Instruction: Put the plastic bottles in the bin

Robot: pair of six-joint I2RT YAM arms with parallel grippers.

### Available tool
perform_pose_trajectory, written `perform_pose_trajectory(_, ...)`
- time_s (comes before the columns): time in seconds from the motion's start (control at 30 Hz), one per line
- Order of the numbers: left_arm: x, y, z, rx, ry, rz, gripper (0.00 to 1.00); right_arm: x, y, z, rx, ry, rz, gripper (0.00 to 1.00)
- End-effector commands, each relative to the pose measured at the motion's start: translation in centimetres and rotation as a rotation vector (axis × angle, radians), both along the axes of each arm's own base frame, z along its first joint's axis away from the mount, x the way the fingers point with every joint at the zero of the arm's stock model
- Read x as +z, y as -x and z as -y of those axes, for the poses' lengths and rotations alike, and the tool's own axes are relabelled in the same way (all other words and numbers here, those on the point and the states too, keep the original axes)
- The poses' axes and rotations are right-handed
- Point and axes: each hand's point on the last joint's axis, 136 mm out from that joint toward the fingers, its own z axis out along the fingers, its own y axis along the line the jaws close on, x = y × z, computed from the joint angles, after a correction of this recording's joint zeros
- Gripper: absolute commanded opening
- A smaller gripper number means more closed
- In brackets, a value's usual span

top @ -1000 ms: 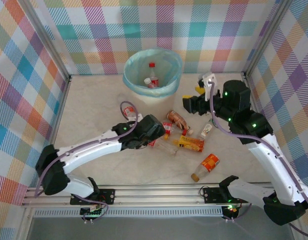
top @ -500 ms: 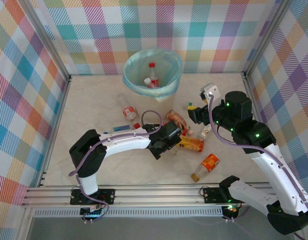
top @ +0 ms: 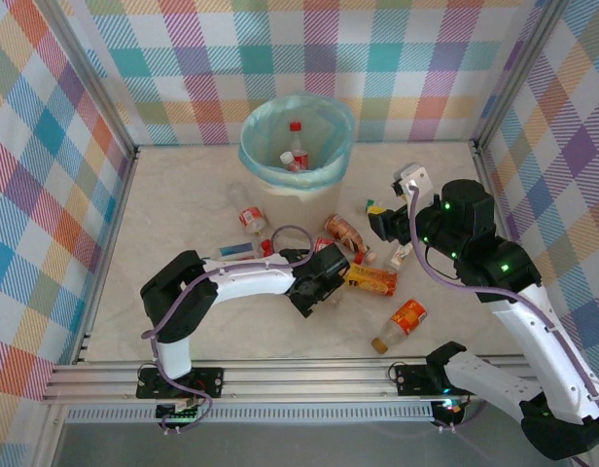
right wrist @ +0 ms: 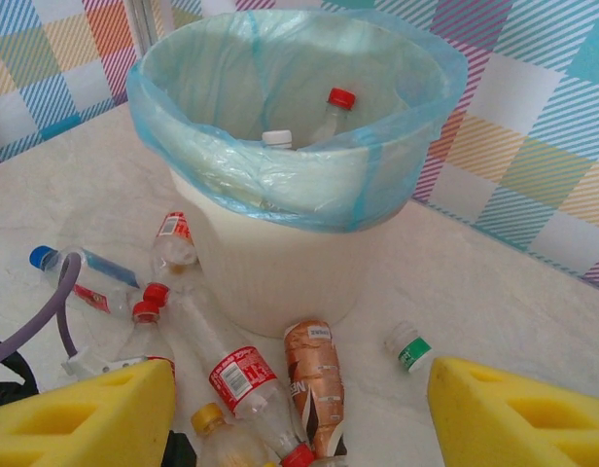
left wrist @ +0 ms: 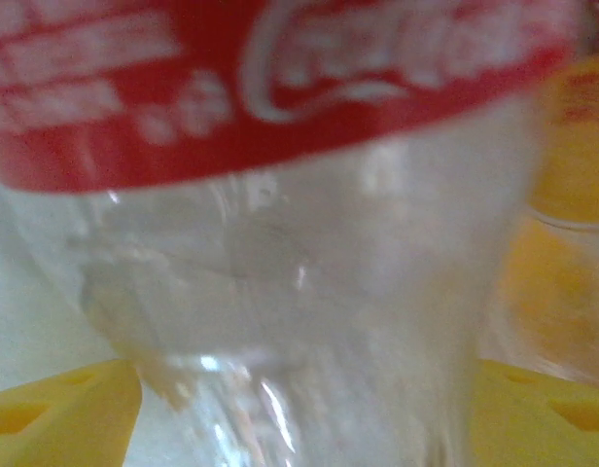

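Near the middle of the desk (top: pixel 163 195), the left pincer (left wrist: pixel 301 418) sits low over a loose heap of plastic bottles (top: pixel 363 263). Its yellow fingers (left wrist: pixel 61 418) stand wide on either side of a clear red-labelled bottle (left wrist: pixel 309 253) lying between them. The wrist view is too close and blurred for me to tell whether the pads already press on it. The step in hand looks to be the grasp of this one bottle. The bin (top: pixel 324 173) stands at the middle of the desk's far edge, well apart from the left pincer. It holds at least a red-capped bottle (right wrist: pixel 340 97) and a white-capped bottle (right wrist: pixel 277 139). The right pincer (right wrist: pixel 299 413) hangs over the heap on the side toward the right edge, facing the bin, open with nothing between its fingers. An orange bottle (top: pixel 369 280) lies just beside the left pincer, a brown bottle (top: pixel 343 232) lies farther toward the bin, and an orange-red bottle (top: pixel 405 319) lies toward the near edge. Next, in my judgement, the left pincer must shut firmly on the round, slippery body and lift it clear of its neighbours. It would then carry the bottle over the bin's rim and let go above the blue bag (right wrist: pixel 280 175). The orange bottle lies so near that it could be dragged along.
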Motion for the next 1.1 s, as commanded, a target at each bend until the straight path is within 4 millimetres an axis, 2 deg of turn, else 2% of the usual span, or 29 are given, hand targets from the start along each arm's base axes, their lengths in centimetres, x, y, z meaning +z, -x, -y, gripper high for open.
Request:
perform_pose_trajectory(0.0,-0.6,0.8,-1.4,0.015,-0.050,-0.006,0.81,0.0,-0.3,-0.2,-0.001,-0.016,0.014,0.69)
perform_pose_trajectory(0.13,-0.7,0.7,-2.0,-0.014,-0.084,0.010,0.77,0.0,-0.5,-0.4,0.004,-0.026,0.006,0.69)
perform_pose_trajectory(0.27,0.8,0.1,-2.5,-0.062,-0.123,0.067,0.70,0.1,-0.5,-0.5,0.007,-0.028,0.003,0.69)
perform_pose_trajectory(0.4,1.9,-0.1,-2.9,-0.090,-0.133,0.119,0.58,0.0,-0.6,-0.5,0.005,-0.025,0.007,0.69)
perform_pose_trajectory(0.63,3.6,0.4,-4.6,-0.094,-0.145,0.178,0.55,0.1,-0.7,-0.8,0.009,-0.043,0.005,0.69)
perform_pose_trajectory(0.73,5.5,0.4,-5.8,-0.095,-0.166,0.234,0.55,0.5,-0.9,-1.1,0.020,-0.052,0.011,0.69)
perform_pose_trajectory(0.87,9.1,0.7,-8.2,-0.111,-0.235,0.342,0.55,1.5,-1.2,-1.8,0.044,-0.072,0.025,0.69)
perform_pose_trajectory(1.07,16.0,0.6,-12.4,-0.138,-0.356,0.635,0.55,3.9,-1.3,-3.3,0.110,-0.138,0.058,0.68)
